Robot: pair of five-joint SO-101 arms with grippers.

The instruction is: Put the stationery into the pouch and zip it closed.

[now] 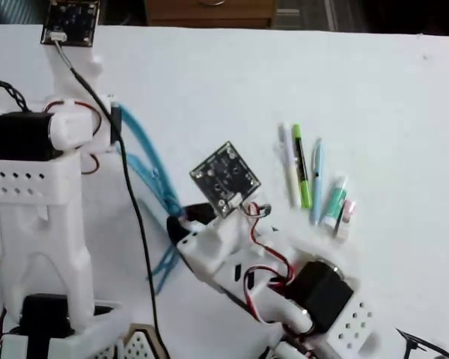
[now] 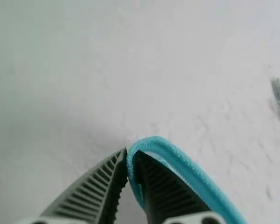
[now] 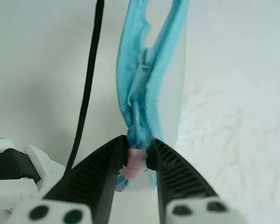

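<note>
The pouch (image 1: pixel 151 176) is clear with a blue zip edge and lies between the two arms. My left gripper (image 2: pixel 127 158) is shut on the pouch's blue rim (image 2: pixel 177 161); in the high view the left gripper (image 1: pixel 117 120) is at the pouch's far end. My right gripper (image 3: pixel 139 156) is shut on the pink zip pull (image 3: pixel 135 164), with the blue zipper (image 3: pixel 142 79) stretching away from it. In the high view the right gripper (image 1: pixel 179 224) is at the pouch's near part. The stationery (image 1: pixel 314 183) lies in a row to the right of the pouch: a white pen, a green marker, a light blue pen and two small items.
A black cable (image 1: pixel 131 202) runs from the camera board (image 1: pixel 71 22) down past the pouch, and is also in the right wrist view as the cable (image 3: pixel 87 93). The left arm's white base (image 1: pixel 37 224) stands at the left. White table (image 1: pixel 374 90) stretches behind the pens.
</note>
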